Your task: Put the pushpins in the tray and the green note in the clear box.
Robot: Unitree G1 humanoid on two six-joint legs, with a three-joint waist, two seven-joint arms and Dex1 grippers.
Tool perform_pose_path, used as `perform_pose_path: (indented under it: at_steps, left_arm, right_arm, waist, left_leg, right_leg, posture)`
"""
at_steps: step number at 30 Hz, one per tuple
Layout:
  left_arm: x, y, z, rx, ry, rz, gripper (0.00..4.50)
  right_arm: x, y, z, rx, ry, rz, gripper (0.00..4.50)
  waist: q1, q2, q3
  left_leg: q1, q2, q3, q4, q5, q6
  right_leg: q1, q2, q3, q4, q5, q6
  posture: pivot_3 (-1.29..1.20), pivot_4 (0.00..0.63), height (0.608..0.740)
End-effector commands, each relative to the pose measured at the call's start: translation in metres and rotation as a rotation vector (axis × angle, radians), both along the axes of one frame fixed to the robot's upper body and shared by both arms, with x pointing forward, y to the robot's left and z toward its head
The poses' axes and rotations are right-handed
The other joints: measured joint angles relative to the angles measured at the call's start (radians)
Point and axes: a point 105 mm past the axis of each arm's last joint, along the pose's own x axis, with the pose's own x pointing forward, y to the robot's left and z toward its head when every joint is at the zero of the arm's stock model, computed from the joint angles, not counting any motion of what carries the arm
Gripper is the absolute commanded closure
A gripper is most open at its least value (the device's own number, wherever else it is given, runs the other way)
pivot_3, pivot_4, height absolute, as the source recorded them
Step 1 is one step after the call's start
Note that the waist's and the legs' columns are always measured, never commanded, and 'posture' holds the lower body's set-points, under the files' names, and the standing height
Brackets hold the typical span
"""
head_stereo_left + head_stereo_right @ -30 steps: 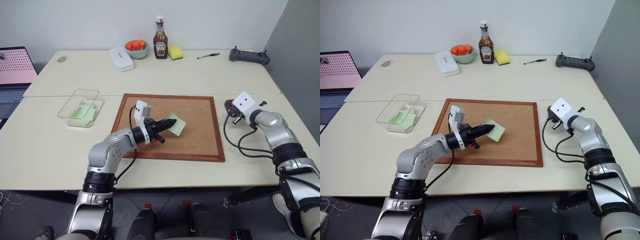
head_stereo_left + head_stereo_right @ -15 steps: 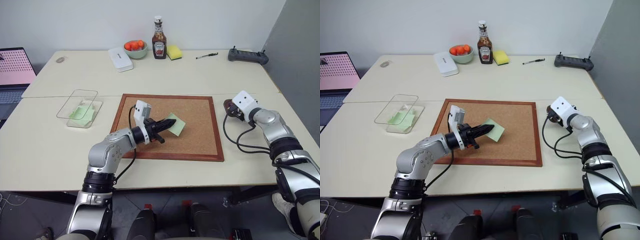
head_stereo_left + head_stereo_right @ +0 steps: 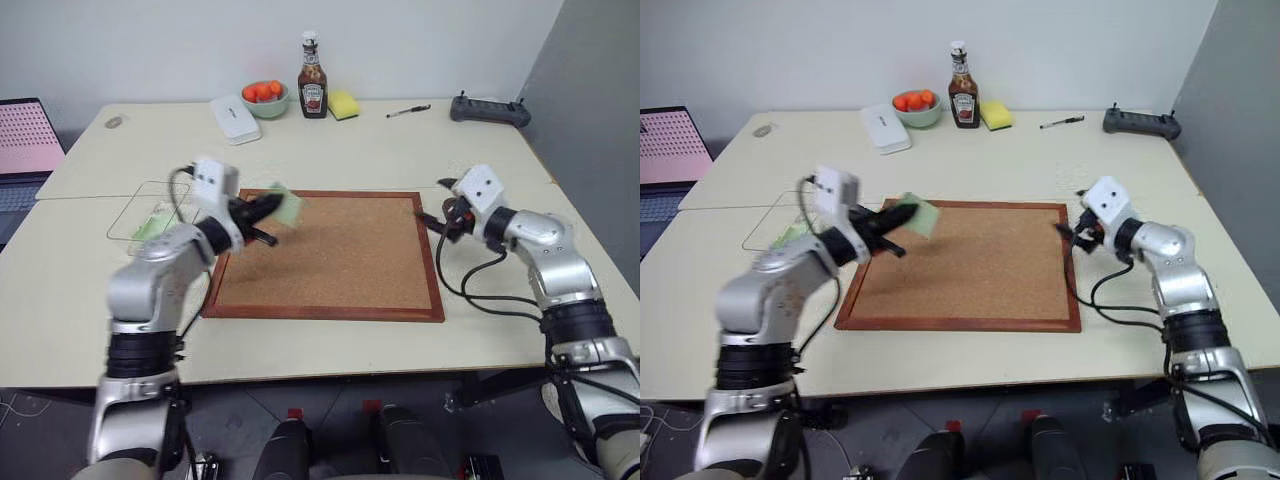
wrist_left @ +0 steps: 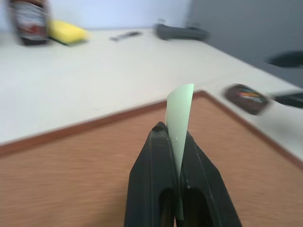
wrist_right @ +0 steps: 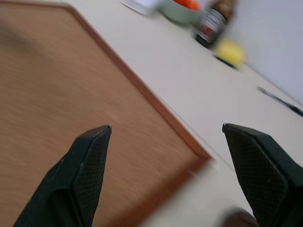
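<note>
My left gripper [image 4: 174, 132] is shut on the pale green note [image 4: 182, 109], which stands up between its fingers. It holds the note [image 3: 285, 206] in the air over the corkboard's far left corner, close to the clear box [image 3: 125, 205]. That box is partly hidden by my left arm, and a green slip lies inside it. The dark reddish tray [image 4: 248, 93] sits just off the board's right edge with small coloured pushpin heads [image 4: 247, 95] blurred inside. My right gripper [image 5: 166, 127] is open and empty, hovering at the board's right edge [image 3: 436, 205].
A wood-framed corkboard [image 3: 330, 255] fills the table's middle. Along the far edge stand a white case [image 3: 235, 119], a bowl of orange fruit [image 3: 264, 97], a ketchup bottle [image 3: 312, 90], a yellow sponge [image 3: 346, 104], a pen [image 3: 408, 110] and a black controller [image 3: 490, 110]. A laptop [image 3: 25, 135] sits far left.
My left gripper has lifted the note off the corkboard and carried it left toward the clear box. My right gripper has opened and swung from the tray to the board's right edge.
</note>
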Motion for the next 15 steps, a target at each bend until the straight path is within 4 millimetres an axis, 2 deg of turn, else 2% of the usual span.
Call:
perform_pose_path:
  at_steps: [1,5,8,11,15]
  left_arm:
    - [-0.003,0.057,0.025,0.155,-0.084,0.191,4.50]
    - [-0.001,0.112,0.030,0.238,-0.078,0.376,4.50]
    - [0.004,0.140,0.028,0.261,-0.060,0.471,4.50]
    - [0.011,0.155,0.018,0.294,-0.036,0.525,4.50]
    - [0.020,0.166,0.010,0.320,-0.020,0.560,4.50]
  right_arm:
    - [-0.025,0.041,0.028,0.051,-0.031,0.197,0.51]
    - [-0.031,0.069,0.031,0.066,-0.007,0.265,0.51]
    - [-0.031,0.088,0.026,0.059,0.027,0.284,0.51]
    - [-0.034,0.103,0.020,0.046,0.049,0.307,0.51]
    - [-0.040,0.116,0.017,0.029,0.058,0.338,0.51]
  waist:
    - [0.002,0.000,0.000]
    - [0.004,0.000,0.000]
    - [0.009,0.000,0.000]
    - [0.020,0.000,0.000]
    - [0.029,-0.001,0.000]
  left_leg:
    - [0.000,0.000,0.000,0.000,0.000,0.000]
    - [0.000,0.000,-0.002,0.000,0.000,0.000]
    - [-0.001,0.000,-0.003,0.000,0.000,0.000]
    - [-0.003,0.000,-0.005,0.000,0.000,0.000]
    - [-0.006,-0.001,-0.004,0.000,0.000,0.000]
  right_leg:
    - [0.000,0.000,-0.001,0.000,0.000,0.000]
    - [0.000,0.000,-0.003,0.000,0.000,0.000]
    - [-0.001,0.000,-0.004,-0.001,0.000,0.000]
    - [-0.002,0.000,-0.005,-0.001,0.000,-0.001]
    - [-0.004,-0.002,-0.004,-0.001,0.000,-0.001]
  posture:
    - [0.00,0.150,0.740]
    - [0.00,0.150,0.740]
    - [0.00,0.150,0.740]
    - [0.00,0.150,0.740]
    - [0.00,0.150,0.740]
